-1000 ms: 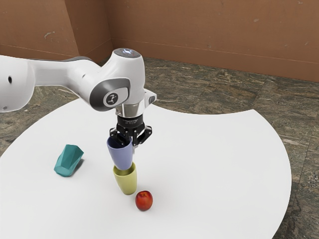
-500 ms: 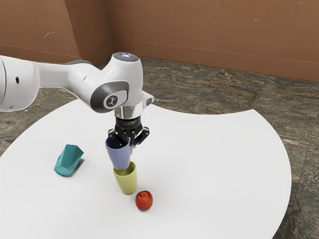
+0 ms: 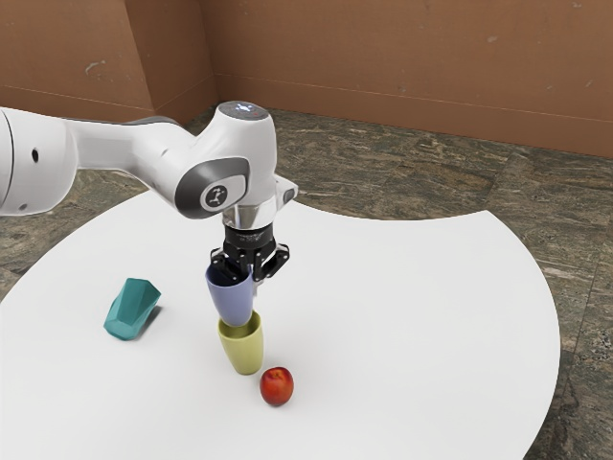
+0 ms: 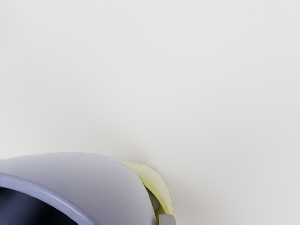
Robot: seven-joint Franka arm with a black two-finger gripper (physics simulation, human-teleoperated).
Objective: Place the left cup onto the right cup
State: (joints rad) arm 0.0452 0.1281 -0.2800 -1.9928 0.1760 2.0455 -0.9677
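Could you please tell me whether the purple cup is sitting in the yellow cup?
Not yet: the purple cup is held with its base above the mouth of the yellow cup, the gripper shut on its rim.

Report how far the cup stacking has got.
Done: the blue cup is held tilted, its base above the mouth of the yellow cup. In hand: the gripper grips the blue cup at its rim. Left: lower it into the yellow cup, release and pull away.

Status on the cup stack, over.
Pincer shut on lavender cup rim. Cup base above yellow cup mouth. Apple close beside, not blocking.
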